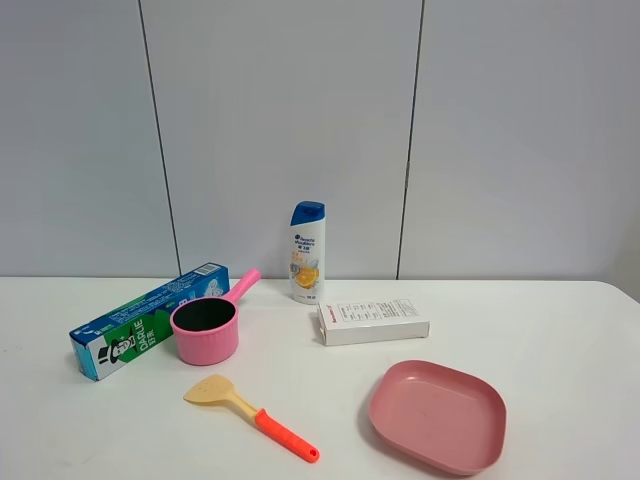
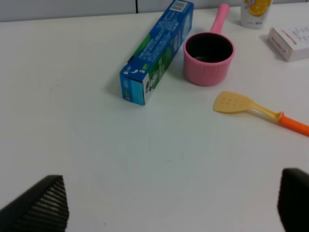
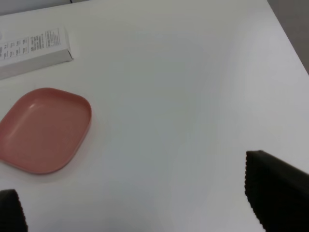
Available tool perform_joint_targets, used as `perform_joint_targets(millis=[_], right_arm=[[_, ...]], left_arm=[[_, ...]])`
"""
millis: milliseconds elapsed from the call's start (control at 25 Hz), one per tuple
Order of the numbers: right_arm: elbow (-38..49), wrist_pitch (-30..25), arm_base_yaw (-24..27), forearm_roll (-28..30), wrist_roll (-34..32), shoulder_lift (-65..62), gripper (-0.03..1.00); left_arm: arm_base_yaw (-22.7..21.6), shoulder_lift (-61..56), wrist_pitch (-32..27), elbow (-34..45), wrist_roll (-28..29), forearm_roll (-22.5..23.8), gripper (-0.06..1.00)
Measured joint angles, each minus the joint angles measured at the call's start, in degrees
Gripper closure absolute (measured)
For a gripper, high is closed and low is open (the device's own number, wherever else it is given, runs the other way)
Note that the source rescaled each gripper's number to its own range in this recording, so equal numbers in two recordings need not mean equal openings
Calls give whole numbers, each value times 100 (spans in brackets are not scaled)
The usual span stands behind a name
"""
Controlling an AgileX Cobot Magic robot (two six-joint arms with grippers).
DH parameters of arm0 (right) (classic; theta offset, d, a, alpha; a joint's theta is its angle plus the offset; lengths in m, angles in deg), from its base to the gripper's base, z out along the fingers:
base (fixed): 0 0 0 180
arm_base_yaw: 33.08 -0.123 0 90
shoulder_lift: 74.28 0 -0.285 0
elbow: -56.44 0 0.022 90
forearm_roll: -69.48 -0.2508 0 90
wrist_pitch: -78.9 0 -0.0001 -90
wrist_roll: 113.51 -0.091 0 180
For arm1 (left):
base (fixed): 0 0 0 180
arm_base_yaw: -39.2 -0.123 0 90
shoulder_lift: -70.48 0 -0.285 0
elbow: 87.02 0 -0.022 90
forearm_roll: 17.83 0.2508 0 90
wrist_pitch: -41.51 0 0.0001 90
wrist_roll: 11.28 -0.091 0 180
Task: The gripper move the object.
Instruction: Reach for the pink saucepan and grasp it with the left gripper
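Though neither arm shows in the high view, each wrist view catches its own tool at the near edge of the scene. The left tool has its jaws spread wide, with only bare white counter between them. The right tool is spread just as wide and grips nothing.

Nearest on the counter, the pink plate lies at the right. The spatula, with a yellow blade and an orange handle, lies to its left, well apart from it. Just beyond the spatula's blade the pan stands upright, left of centre, with its handle pointing far and right. The toothpaste box lies close against the pan's left side; whether they touch I cannot tell. Right of centre, beyond the plate, lies a white box. Farthest back, a bottle stands upright near the grey wall, between the pan's handle and the white box.
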State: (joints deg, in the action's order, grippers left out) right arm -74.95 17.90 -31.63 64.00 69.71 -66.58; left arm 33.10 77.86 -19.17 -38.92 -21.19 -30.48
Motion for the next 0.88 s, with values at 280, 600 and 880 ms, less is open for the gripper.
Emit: perform_joint_targets(millis=[280,600,880], right_arm=[[0,0,0,0,0,0,-3],[0,0,0,0,0,0,-3],[0,0,0,0,0,0,-3]], left_arm=[[0,0,0,0,0,0,-6],[0,0,0,0,0,0,-6],[0,0,0,0,0,0,-6]])
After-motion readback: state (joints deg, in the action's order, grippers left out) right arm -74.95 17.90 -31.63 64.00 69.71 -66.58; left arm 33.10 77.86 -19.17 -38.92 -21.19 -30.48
